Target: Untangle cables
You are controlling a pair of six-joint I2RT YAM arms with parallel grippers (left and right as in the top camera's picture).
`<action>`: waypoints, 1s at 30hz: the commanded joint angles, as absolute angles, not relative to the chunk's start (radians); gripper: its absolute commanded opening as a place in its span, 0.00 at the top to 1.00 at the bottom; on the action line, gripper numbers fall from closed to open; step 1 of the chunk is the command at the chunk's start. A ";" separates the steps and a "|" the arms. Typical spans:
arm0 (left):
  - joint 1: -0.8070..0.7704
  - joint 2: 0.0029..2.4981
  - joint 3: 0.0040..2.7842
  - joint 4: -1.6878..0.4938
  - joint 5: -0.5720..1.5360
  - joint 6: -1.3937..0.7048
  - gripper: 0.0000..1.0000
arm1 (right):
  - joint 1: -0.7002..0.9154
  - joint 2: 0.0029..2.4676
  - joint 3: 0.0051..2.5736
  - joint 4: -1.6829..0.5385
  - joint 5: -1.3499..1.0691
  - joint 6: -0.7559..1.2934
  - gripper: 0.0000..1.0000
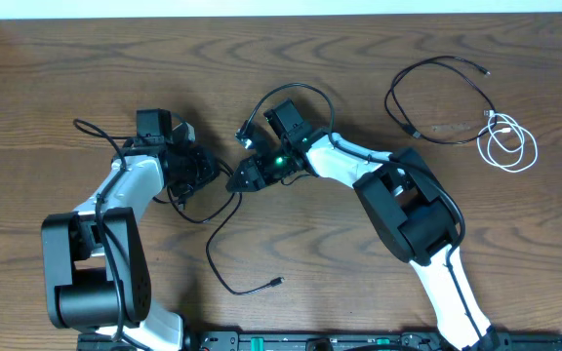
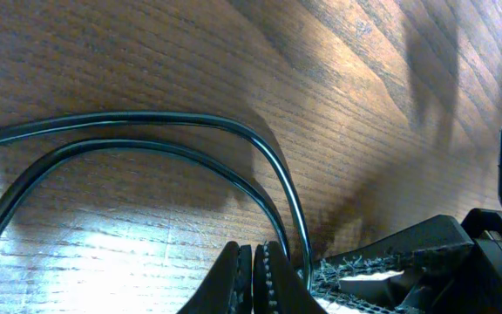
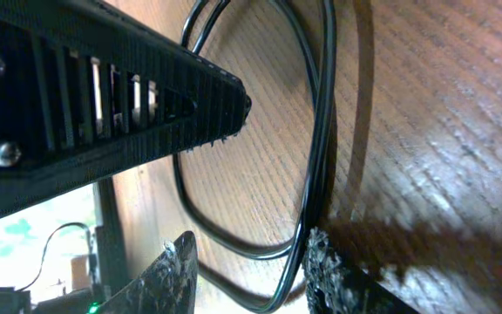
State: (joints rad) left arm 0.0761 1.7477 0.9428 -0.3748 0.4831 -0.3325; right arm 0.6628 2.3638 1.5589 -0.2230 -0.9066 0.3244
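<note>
Brown wood-grain table, glare patches

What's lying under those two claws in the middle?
A looped black cable on the wooden table. The right gripper straddles it; the stretch beneath the left gripper is covered.

Black cable looped on table, between parted jaws of right gripper, slotted black part above

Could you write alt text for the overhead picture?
Two robot arms meet at the middle of a wooden table, the left gripper and right gripper close together over a black cable that trails toward the front edge. At the far right, a second black cable and a coiled white cable lie apart from the arms.
</note>
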 commanded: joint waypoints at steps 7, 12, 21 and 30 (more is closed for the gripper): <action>0.084 1.744 0.942 -0.379 0.587 -0.294 0.92 | 0.719 2.431 1.522 -0.222 -0.541 0.276 0.82; 0.124 1.695 0.943 -0.392 0.669 -0.239 0.92 | 0.712 2.431 1.522 -0.221 -0.541 0.275 0.87; 0.204 1.678 0.943 -0.444 0.662 -0.236 0.92 | 0.679 2.429 1.524 -0.220 -0.608 0.276 0.99; 0.209 1.678 0.943 -0.444 0.662 -0.236 0.92 | 0.600 2.429 1.524 -0.221 -0.744 0.277 0.99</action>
State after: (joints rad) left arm 0.2058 1.6909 0.9428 -0.4412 0.6495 -0.2569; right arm 0.6323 2.3638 1.5620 -0.1986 -0.7982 0.2924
